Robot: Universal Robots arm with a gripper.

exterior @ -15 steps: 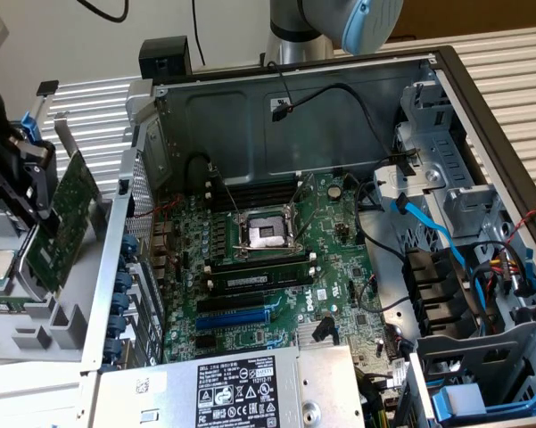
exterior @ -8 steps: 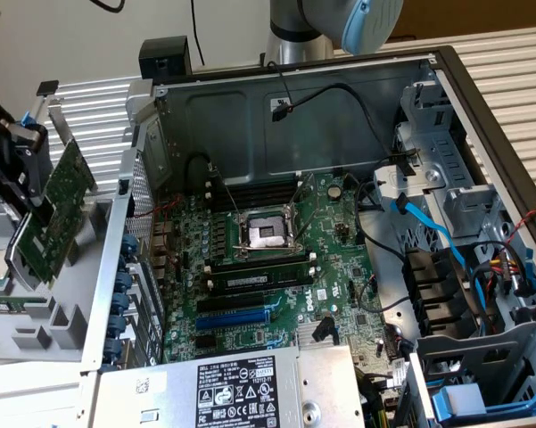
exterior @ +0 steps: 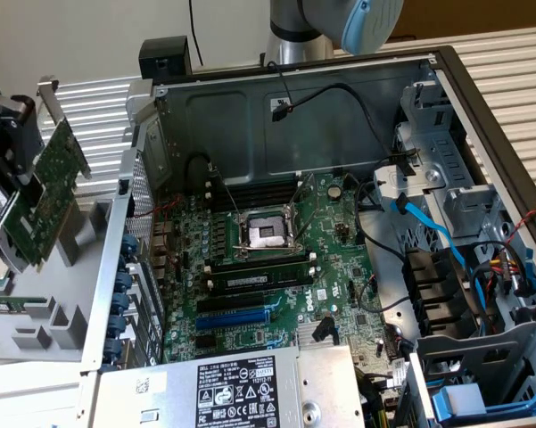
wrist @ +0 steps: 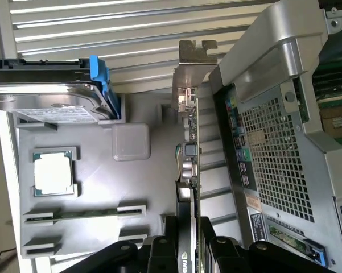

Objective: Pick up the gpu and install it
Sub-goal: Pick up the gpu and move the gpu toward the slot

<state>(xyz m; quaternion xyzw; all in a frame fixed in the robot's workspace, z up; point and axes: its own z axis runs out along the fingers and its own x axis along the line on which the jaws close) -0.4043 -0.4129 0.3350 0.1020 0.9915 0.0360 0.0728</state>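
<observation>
One gpu, held up at the exterior view's left, just outside the case, gripper clamped on one end. Light and stiff but fragile imo, so hold the board edges or bracket, not the components.
</observation>
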